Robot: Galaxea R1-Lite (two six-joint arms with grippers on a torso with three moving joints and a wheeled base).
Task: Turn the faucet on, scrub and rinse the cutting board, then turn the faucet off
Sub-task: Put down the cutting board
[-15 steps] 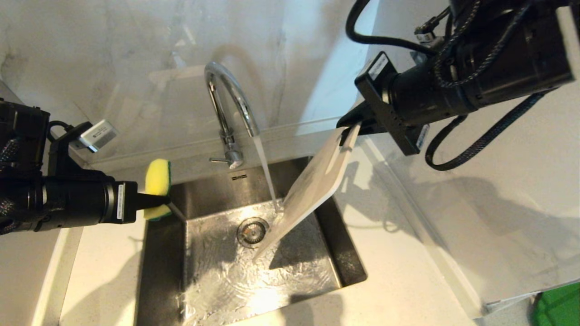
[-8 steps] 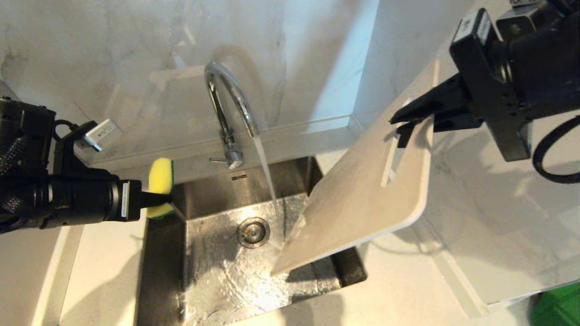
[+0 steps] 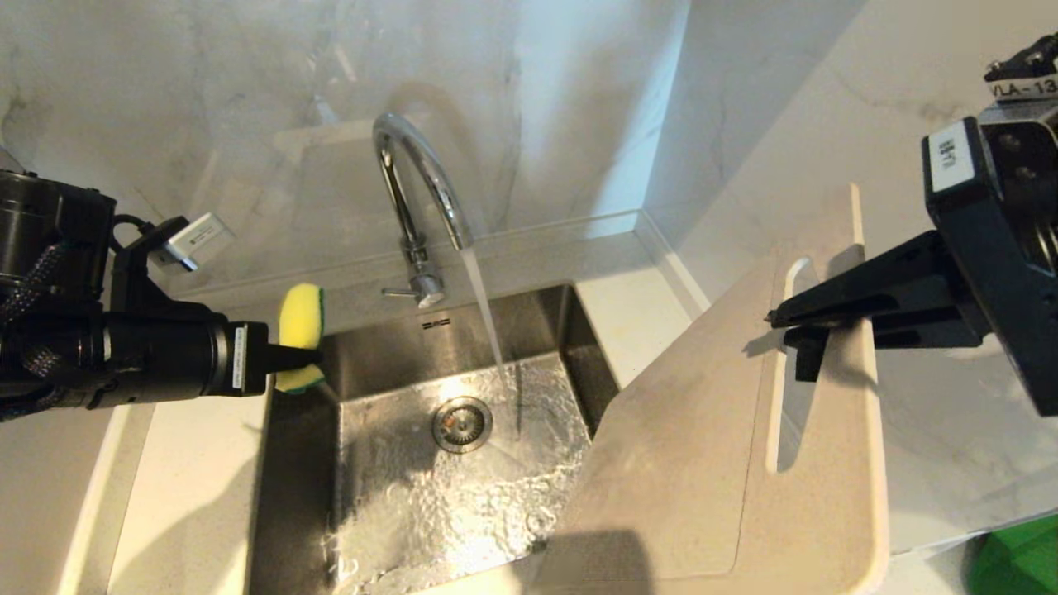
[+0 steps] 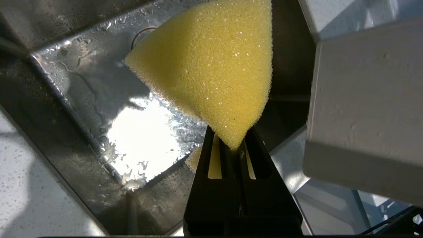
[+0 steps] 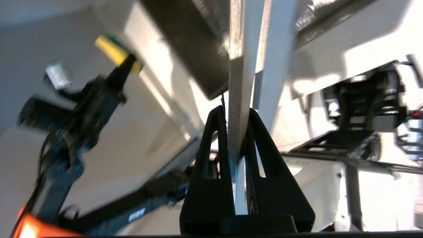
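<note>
The chrome faucet [image 3: 413,165] is running, and its stream [image 3: 488,314] falls straight into the steel sink [image 3: 297,463]. My right gripper [image 3: 777,326] is shut on the cream cutting board [image 3: 702,463] by the strip beside its slot handle. It holds the board tilted over the sink's right corner and the counter, clear of the water. The right wrist view shows the cutting board's edge [image 5: 239,82] pinched in the right gripper [image 5: 235,114]. At the sink's left rim, my left gripper [image 3: 310,359] is shut on a yellow sponge [image 3: 299,326]. The left wrist view shows the sponge [image 4: 211,66] bulging from the left gripper [image 4: 231,138].
Water ripples over the sink floor around the drain [image 3: 461,424]. White counter [image 3: 190,496] surrounds the sink, with marble wall behind and to the right. A green object [image 3: 1021,558] sits at the lower right edge. The board's corner [image 4: 363,99] looms near the left wrist.
My right gripper has swung the cutting board up and to the right, out of the stream, turning its broad face toward the head camera. The left gripper and sponge have barely moved.
</note>
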